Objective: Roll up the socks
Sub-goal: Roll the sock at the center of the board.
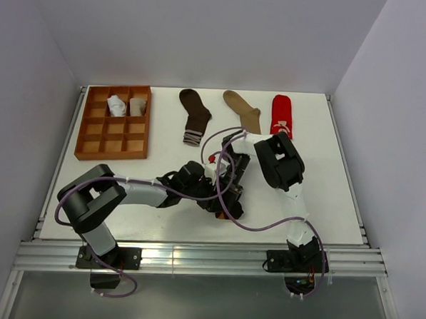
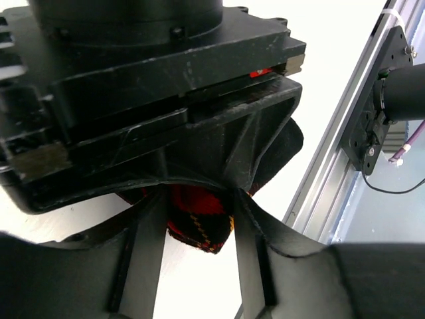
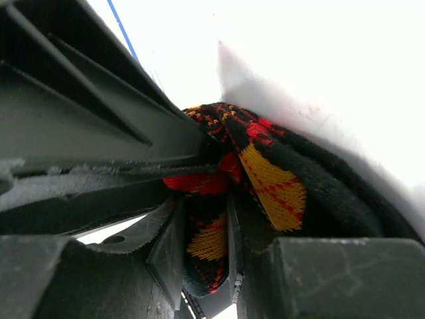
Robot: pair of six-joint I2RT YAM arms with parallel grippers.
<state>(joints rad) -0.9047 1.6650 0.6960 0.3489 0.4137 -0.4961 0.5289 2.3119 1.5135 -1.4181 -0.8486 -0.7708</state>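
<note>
Right gripper [image 3: 214, 244] tight and left gripper [image 2: 198, 220] still closing on bunched black argyle sock [image 3: 273, 181], red-and-orange diamonds

I see an orange-brown gridded tray [image 1: 83, 128] lying flat on the white desk [image 1: 325, 194]. It sits well apart from the jaws, off to their left and farther back. Thin walls split it into small square compartments. On the near side of the jaws, an aluminium rail [image 1: 193, 257] runs along the desk's front edge. On my left wrist feed it slants past just right of the jaws. Plain pale walls [image 1: 205, 30] close in the desk beyond the jaws and on both sides.
</note>
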